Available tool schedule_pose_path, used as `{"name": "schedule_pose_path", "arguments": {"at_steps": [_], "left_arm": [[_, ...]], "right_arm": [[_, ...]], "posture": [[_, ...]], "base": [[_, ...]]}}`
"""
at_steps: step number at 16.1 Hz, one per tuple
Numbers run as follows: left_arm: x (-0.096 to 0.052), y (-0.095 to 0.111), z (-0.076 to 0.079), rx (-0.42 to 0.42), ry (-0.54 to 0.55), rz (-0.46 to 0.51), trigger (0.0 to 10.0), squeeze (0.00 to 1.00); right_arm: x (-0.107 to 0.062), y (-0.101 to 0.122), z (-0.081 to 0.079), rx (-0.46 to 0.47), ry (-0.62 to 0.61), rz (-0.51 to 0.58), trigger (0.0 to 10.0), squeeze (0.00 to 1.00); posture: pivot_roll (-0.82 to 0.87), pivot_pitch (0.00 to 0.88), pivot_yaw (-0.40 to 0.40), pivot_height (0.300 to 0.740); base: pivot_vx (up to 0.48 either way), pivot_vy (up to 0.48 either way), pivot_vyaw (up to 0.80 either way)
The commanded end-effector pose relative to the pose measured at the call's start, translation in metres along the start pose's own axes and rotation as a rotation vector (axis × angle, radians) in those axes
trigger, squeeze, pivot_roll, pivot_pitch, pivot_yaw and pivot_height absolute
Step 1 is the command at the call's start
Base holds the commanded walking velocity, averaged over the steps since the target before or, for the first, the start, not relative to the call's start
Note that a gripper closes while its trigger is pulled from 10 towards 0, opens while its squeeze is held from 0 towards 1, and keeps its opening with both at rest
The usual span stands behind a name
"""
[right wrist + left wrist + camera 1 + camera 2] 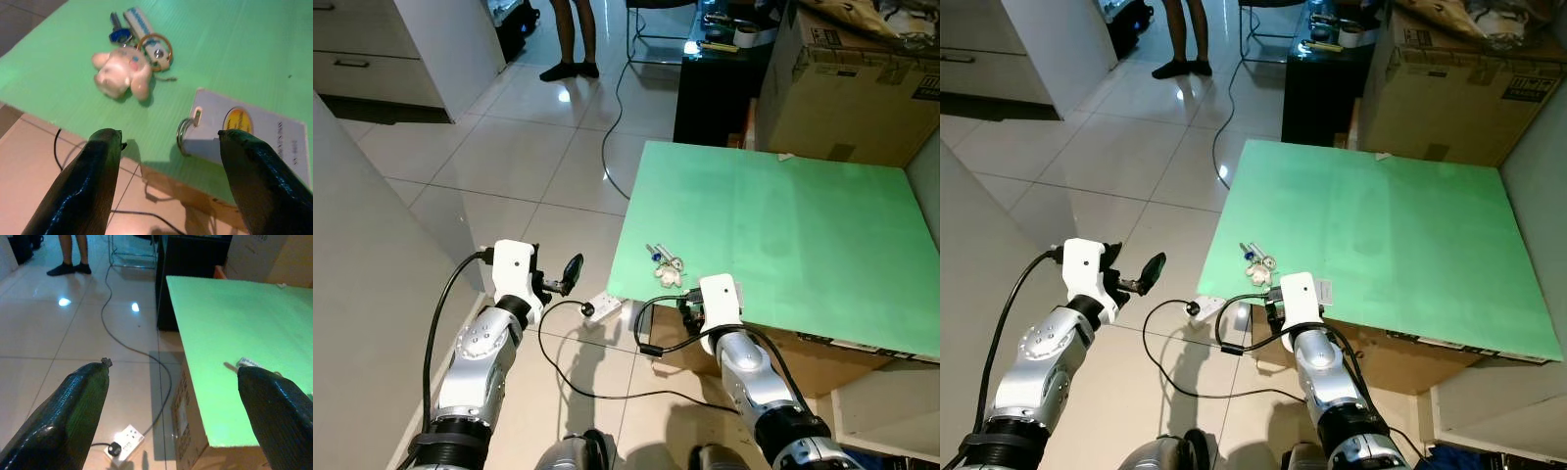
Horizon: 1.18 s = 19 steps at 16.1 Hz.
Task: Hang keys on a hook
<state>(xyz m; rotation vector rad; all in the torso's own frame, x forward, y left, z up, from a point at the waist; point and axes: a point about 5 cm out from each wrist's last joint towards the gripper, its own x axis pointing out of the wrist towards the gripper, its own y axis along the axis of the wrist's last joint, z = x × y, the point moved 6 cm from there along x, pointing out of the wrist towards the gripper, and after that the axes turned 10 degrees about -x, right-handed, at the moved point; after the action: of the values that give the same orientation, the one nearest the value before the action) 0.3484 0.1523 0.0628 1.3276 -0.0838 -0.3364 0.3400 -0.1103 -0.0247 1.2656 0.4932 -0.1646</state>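
Left gripper is hovering with fingers spread wide over the tiled floor, well left of the green board, while the right gripper, fingers also spread wide and empty, is hanging at the board's near edge. The keys are lying on the board just beyond it: metal keys, a brass ring, a smooth white figure charm. Beside them lies a flat plate with a metal hook. A careless approach is risking pinching the plate or nudging the bunch off the smooth edge.
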Motion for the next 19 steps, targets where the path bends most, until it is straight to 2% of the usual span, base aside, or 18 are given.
{"name": "schedule_pose_path", "arguments": {"at_steps": [1,4,6,15,16,18,19], "left_arm": [[-0.001,0.000,-0.002,-0.013,-0.001,0.005,10.0,0.00],[-0.002,-0.006,0.006,-0.016,-0.058,-0.019,10.0,0.00],[-0.002,-0.009,0.006,-0.045,-0.052,-0.025,10.0,0.00],[-0.002,-0.010,0.010,-0.061,-0.059,-0.029,10.0,0.00],[-0.002,-0.010,0.010,-0.063,-0.058,-0.029,10.0,0.00],[-0.002,-0.011,0.010,-0.073,-0.054,-0.031,10.0,0.00],[-0.002,-0.012,0.010,-0.079,-0.053,-0.033,10.0,0.00]], "right_arm": [[0.001,-0.004,-0.004,0.013,0.016,-0.020,10.0,0.00],[0.001,-0.005,-0.005,0.013,0.027,-0.029,10.0,0.00],[0.002,-0.006,-0.006,0.007,0.031,-0.034,10.0,0.00],[0.004,-0.009,-0.003,-0.005,0.033,-0.052,10.0,0.00],[0.004,-0.009,-0.003,-0.009,0.033,-0.050,9.6,0.00],[0.004,-0.005,-0.001,-0.026,0.026,-0.028,0.0,0.00],[0.005,-0.005,-0.001,-0.027,0.027,-0.027,0.0,0.00]], "posture": [[-0.17,0.126,0.071,0.740],[-0.17,0.127,0.073,0.740],[-0.17,0.129,0.074,0.740],[-0.17,0.137,0.074,0.740],[-0.17,0.137,0.074,0.740],[-0.17,0.137,0.073,0.740],[-0.17,0.137,0.073,0.740]], "base": [[0.000,0.000,0.00],[0.000,0.000,0.00],[0.000,0.000,0.00],[0.000,0.000,0.00],[0.000,0.000,0.00],[0.000,0.000,0.00],[0.000,0.000,0.00]]}}
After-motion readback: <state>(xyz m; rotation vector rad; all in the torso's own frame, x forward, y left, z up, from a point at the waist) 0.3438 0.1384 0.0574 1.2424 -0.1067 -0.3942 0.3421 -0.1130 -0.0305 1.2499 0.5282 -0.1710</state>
